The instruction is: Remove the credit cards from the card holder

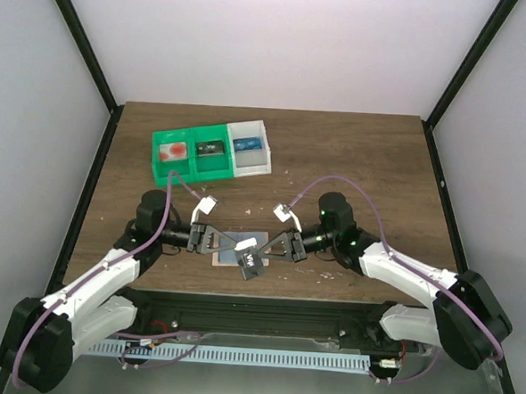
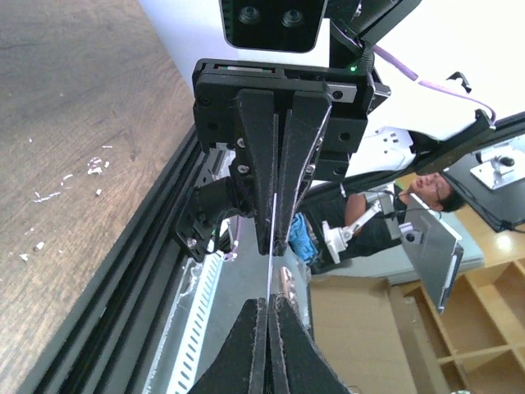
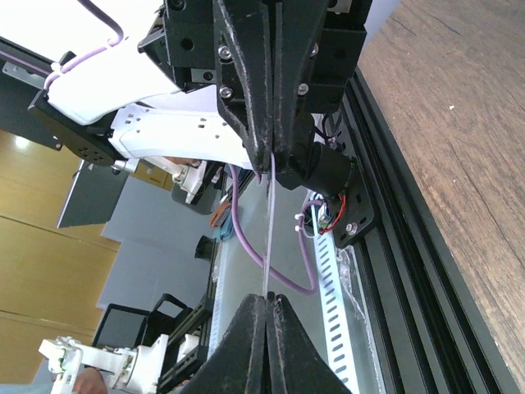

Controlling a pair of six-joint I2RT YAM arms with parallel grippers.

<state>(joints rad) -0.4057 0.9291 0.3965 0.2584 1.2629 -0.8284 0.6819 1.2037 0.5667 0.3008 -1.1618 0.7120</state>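
Observation:
The tan card holder (image 1: pixel 231 250) with a grey-blue panel lies flat at the table's near edge, below both grippers. My left gripper (image 1: pixel 214 240) and my right gripper (image 1: pixel 274 242) are both shut on a card above it. The held card is dark and white. Both wrist views show the held card edge-on as a thin line (image 2: pixel 270 275) (image 3: pixel 269 238) between my left gripper (image 2: pixel 268 300) and my right gripper (image 3: pixel 268 297). A red and white card (image 1: pixel 171 151), a dark card (image 1: pixel 211 148) and a blue card (image 1: pixel 246 145) lie in trays.
Two joined green trays (image 1: pixel 191 163) and a white tray (image 1: pixel 251 167) stand at the back left of the brown table (image 1: pixel 355 158). Black frame rails (image 1: pixel 256 306) run along the near edge. Small white crumbs (image 2: pixel 74 176) lie on the wood.

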